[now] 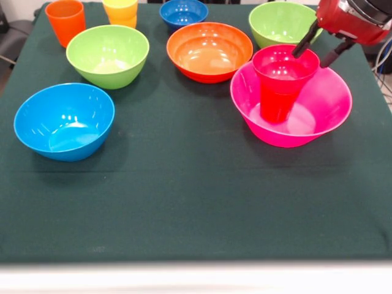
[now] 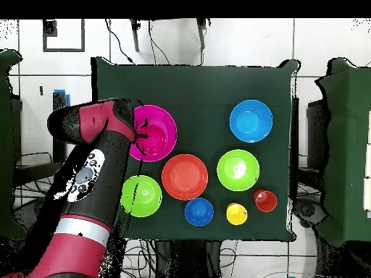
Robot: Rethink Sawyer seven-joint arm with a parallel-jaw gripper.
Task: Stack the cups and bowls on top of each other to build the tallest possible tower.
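The tower stands at the right in the front view. The big pink bowl holds the upright red tumbler, and the small crimson bowl sits on the tumbler's top. My gripper comes in from the upper right. It is open: one black finger reaches inside the crimson bowl's rim and the other stays outside it. In the overhead view my arm covers part of the pink bowl, and the gripper is over it. The other cups and bowls stand apart on the cloth.
An orange cup and a yellow cup stand at the back left. Along the back are a dark blue bowl, an orange bowl and two lime bowls. A light blue bowl sits at the left.
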